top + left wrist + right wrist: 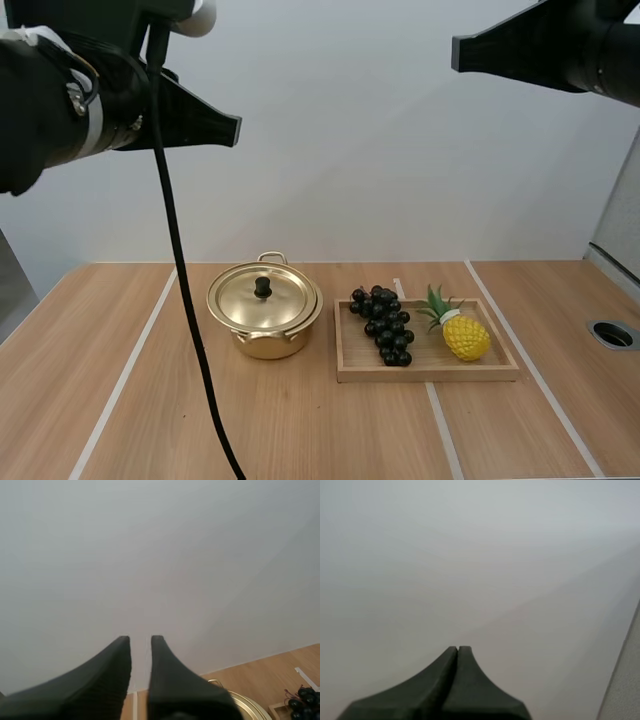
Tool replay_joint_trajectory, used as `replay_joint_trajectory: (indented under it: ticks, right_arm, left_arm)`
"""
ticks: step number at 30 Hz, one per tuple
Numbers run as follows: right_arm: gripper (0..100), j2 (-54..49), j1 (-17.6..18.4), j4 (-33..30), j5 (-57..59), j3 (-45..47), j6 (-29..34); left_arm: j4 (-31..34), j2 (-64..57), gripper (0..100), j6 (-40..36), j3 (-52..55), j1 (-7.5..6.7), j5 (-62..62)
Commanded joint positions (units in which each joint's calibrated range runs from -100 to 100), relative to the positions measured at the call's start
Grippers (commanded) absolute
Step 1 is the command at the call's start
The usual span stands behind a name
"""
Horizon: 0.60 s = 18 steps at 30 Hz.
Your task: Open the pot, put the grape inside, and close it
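Above the pot (268, 343) the way down is open. Just right of the pot a tray (430, 373) with grapes (385, 325) and a pineapple (466, 338) blocks the side. Left of the pot is open desk (100, 380).

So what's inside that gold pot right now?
Can't be seen: the lid sits on the pot, covering its inside. On top of the lid is a black knob. The grapes lie outside, on the wooden tray.

Hidden and cropped
The left gripper (141, 640) hides part of the pot (250, 707); the frame edge crops the grapes (302, 700).
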Motion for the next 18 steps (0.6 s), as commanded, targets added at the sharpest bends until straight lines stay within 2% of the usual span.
replay_joint_trajectory:
  ticks: [1, 2, 3, 4, 13, 18]
  right_arm:
    - [44, -0.4, -0.9, 0.0, 1.4, -0.8, -2.6]
    - [59, -0.4, -1.1, 0.0, 1.4, -0.8, -2.6]
    - [85, -0.4, -1.5, 0.0, 1.4, -0.8, -2.6]
    - [100, -0.4, -1.9, 0.0, 1.4, -0.8, -2.6]
    - [100, -0.4, -2.3, 0.1, 1.1, -0.8, -2.8]
    - [100, -0.2, -2.3, 0.1, 4.4, -0.8, -2.8]
  left_arm:
    - [-2.1, 0.7, 81, 0.2, -0.5, 0.07, -0.1]
    - [-2.1, 0.7, 94, 0.2, -0.5, 0.07, 0.1]
    - [-2.1, 0.7, 100, 0.2, -0.5, 0.07, 0.5]
    - [-2.1, 0.7, 100, 0.2, -0.5, 0.07, 0.8]
    - [-2.2, 4.2, 100, 0.4, -1.5, 0.07, 5.8]
    - [-6.2, 10.6, 100, 4.5, -4.1, 0.07, 14.0]
